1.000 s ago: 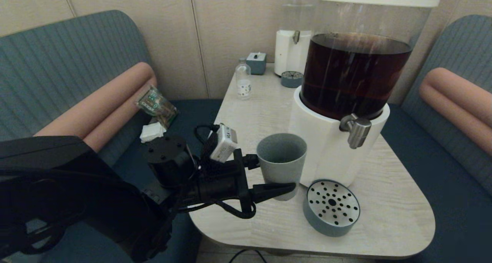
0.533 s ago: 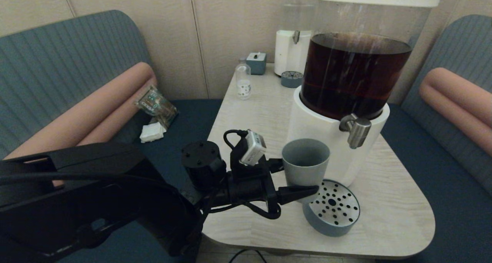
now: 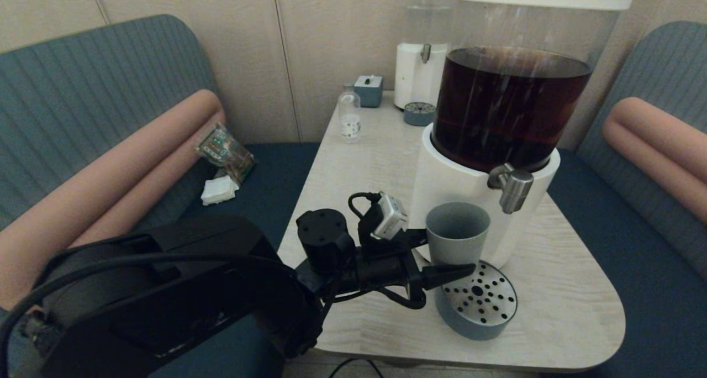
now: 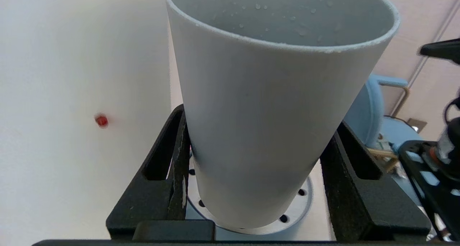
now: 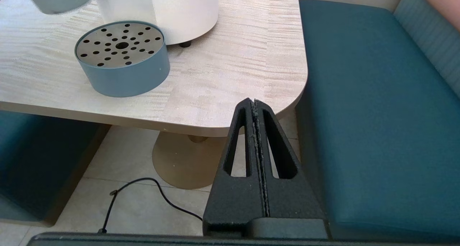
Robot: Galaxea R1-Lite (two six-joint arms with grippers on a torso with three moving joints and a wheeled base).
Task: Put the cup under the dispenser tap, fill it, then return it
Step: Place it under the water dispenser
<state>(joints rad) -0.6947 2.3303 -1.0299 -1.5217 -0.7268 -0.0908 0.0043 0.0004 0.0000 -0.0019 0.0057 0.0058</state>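
Grey-blue cup [image 3: 457, 231] upright in left tool [image 3: 448, 255] (level), beside tap [image 3: 512, 187]

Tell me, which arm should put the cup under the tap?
The left one. Its claw already grips the cup, just beside the tap and over the drip tray. The right claw sits shut below the table edge.

1. No readable text, brand, number or sign anywhere.
2. Small clear plastic bottle [image 3: 349, 115] at the table's far end has a white label; its print is too small to read.
3. Crumpled green printed snack packet [image 3: 225, 151] on the bench seat: print illegible.
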